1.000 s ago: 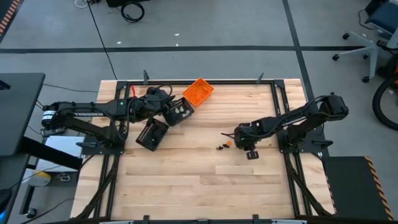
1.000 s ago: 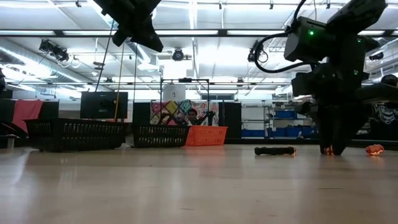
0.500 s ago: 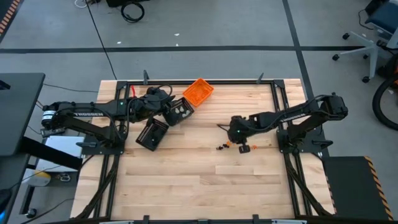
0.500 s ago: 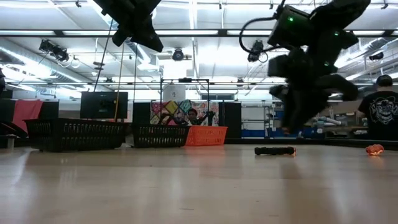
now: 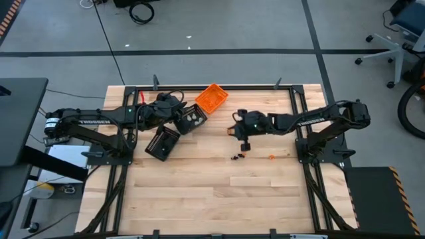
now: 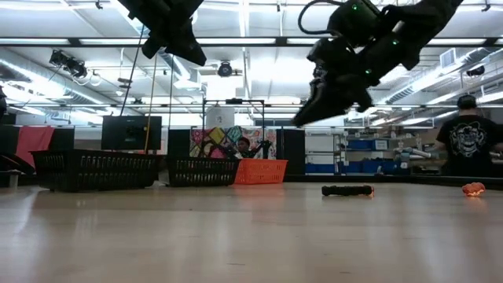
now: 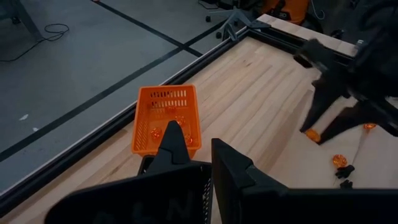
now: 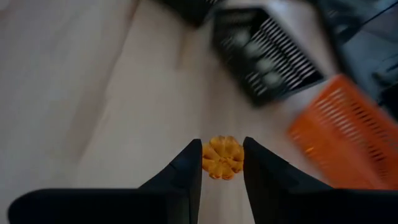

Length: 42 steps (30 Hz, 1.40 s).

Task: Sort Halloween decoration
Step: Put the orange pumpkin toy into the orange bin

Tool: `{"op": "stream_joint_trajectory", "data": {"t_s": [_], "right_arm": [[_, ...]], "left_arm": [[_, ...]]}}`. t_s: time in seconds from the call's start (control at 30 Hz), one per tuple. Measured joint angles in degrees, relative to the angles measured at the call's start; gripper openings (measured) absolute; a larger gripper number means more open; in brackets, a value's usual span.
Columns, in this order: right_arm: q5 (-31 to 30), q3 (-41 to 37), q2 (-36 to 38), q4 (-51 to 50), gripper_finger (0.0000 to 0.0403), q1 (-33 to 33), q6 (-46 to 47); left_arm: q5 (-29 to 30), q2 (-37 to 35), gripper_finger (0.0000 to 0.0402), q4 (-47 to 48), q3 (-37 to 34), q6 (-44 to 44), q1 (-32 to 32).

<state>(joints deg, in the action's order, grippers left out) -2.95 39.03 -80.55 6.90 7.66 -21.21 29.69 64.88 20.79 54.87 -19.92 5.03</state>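
In the right wrist view a small orange pumpkin trinket (image 8: 222, 157) sits between the fingers of my right gripper (image 8: 222, 163). That gripper (image 5: 233, 131) hangs over the middle of the table, right of the trays. More trinkets lie on the wood: a black and orange cluster (image 5: 238, 157) and one orange piece (image 5: 270, 157). The orange tray (image 5: 212, 97) stands at the far edge. Two black trays (image 5: 191, 118) (image 5: 163, 143) stand left of it. My left gripper (image 5: 175, 106) hovers shut and empty above the black trays. My right gripper pinches the pumpkin trinket by two opposite sides (image 8: 208, 158) between its fingertips (image 8: 191, 163). The fingers slant down toward the table's left. The trinket is lifted clear of the table.
A black metal frame (image 5: 292, 99) borders the table. In the low view a black trinket (image 6: 348, 190) and an orange one (image 6: 473, 189) lie on the wood right of the trays (image 6: 203, 170). A person (image 6: 464, 141) stands in the room beyond.
My right gripper has risen from the trinkets on the table with the orange pumpkin between its fingers. It has moved toward the table's far left, toward the trays, and has tipped from pointing down to a shallower slant. The other trinkets have stayed on the wood.
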Motion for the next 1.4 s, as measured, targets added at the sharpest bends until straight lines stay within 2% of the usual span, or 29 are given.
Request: {"op": "stream_joint_trajectory", "data": {"t_s": [0.57,0.73,1.13,1.4], "right_arm": [[0.0,0.0,0.0,28.6,0.0101,5.7,2.2],[0.0,2.8,-3.0,28.6,0.0101,6.5,3.6],[0.0,16.2,-21.0,28.6,0.0101,10.7,3.6],[-1.8,21.2,-28.2,23.2,0.0103,14.9,10.7]], "left_arm": [[0.0,0.0,0.0000,0.0,0.0,0.0,0.0],[0.0,0.0,0.0000,0.0,0.0,0.0,0.0],[0.0,0.0,0.0000,0.0,0.0,0.0,0.0],[0.0,0.0,0.0000,0.0,0.0,0.0,0.0]]}}
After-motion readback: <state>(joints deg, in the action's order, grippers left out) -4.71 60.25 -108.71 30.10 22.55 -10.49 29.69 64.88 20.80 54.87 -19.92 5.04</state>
